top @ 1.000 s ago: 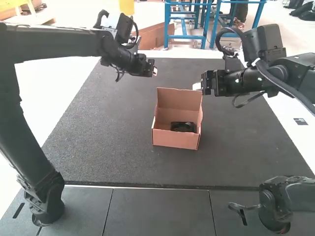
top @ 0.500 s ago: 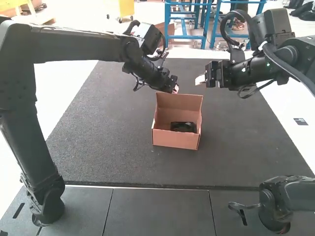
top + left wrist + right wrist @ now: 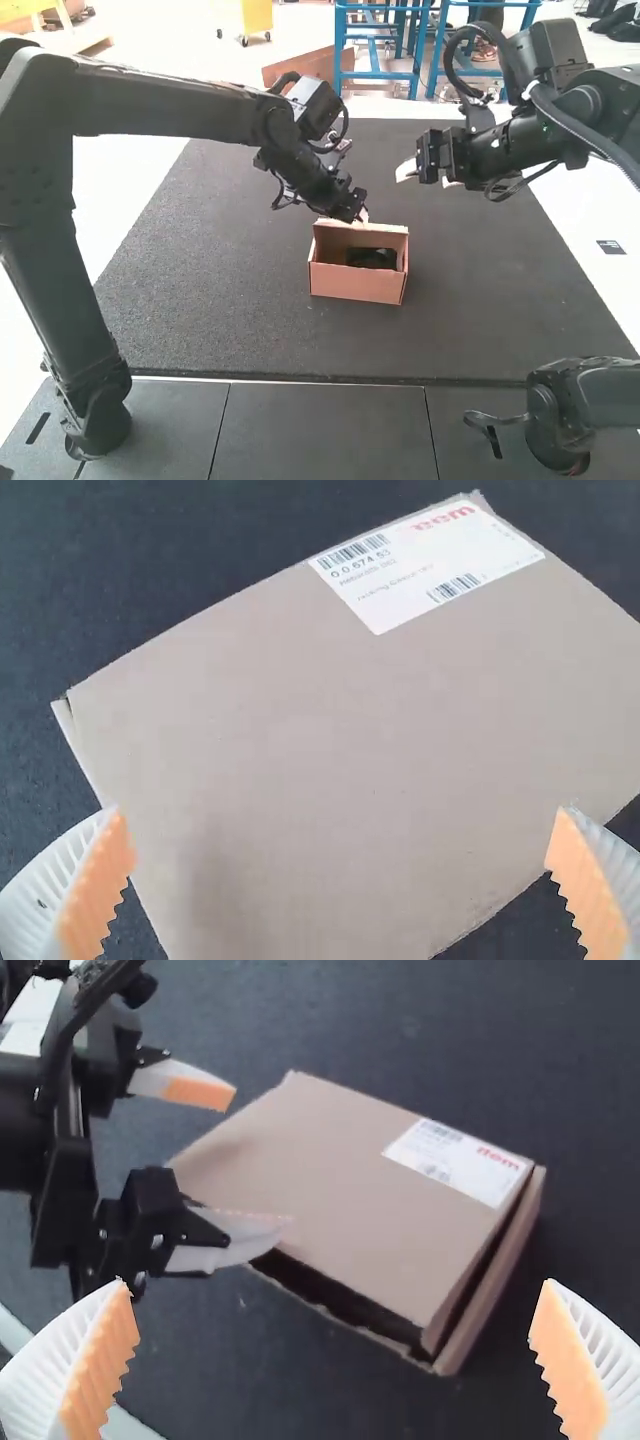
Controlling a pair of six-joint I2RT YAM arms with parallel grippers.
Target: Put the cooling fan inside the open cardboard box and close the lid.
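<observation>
The step in hand is closing the lid; the placing step looks done. The cooling fan lies inside the cardboard box, a dark shape on its floor, seen through the gap under the lid. The box stands near the middle of the table.

The left gripper is at the box's rear edge, right above the lid. Its 2 fingers are spread wide and hold nothing. The lid's outer face, with its white label, lies directly below them. From the right wrist view the lid tilts down over the box, hinged at the back, with a dark gap open along the front and 1 side. Whether a finger touches the cardboard I cannot tell.

The right gripper hangs in the air behind and to the right of the box, apart from it. Its fingers are also wide open and empty.

The next move probably calls for the left arm to press the lid down and forward until its front edge meets the box's front wall. The box is light and unheld, so a push with too much forward slide could shove it across the table. The right gripper could steady the box's side or front if that happens.
</observation>
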